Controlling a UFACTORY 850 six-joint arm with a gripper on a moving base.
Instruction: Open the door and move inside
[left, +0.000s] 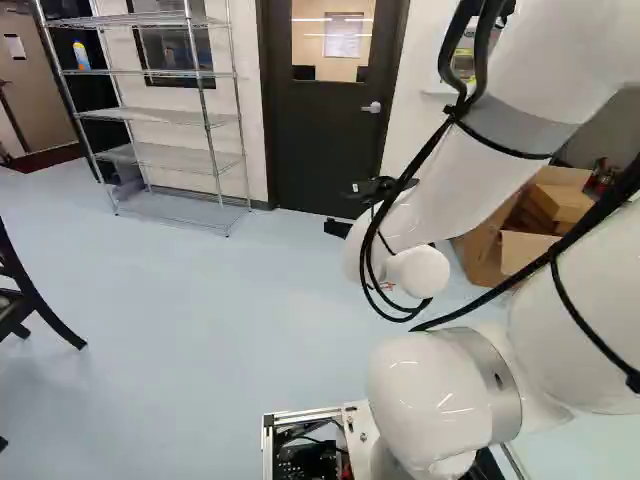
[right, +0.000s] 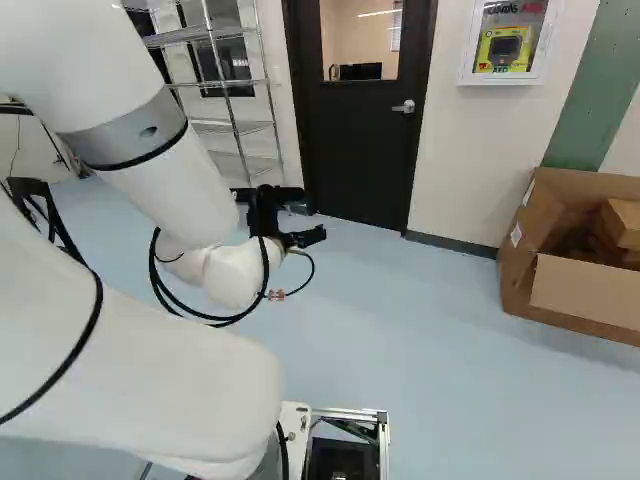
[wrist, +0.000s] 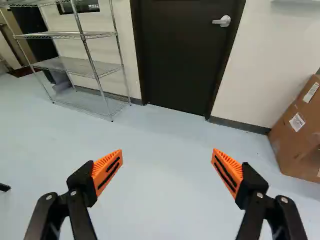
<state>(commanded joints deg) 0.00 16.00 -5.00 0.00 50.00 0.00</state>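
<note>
A dark rectangular door (wrist: 175, 60) is being seen closed at twelve o'clock, its silver lever handle (wrist: 218, 21) at one; the black gripper (wrist: 167, 153) is being held fingers spread, opening and entry being awaited

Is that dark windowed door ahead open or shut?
Shut. The dark windowed door fills its dark frame, with no gap showing along the edge beside its silver lever handle.

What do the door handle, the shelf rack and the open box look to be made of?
The handle: probably metal, smooth and silvery. The rack: shiny metal wire, perhaps chromed, judging by its bright thin posts. The box: matte brown cardboard, shown by its folded flaps.
</note>
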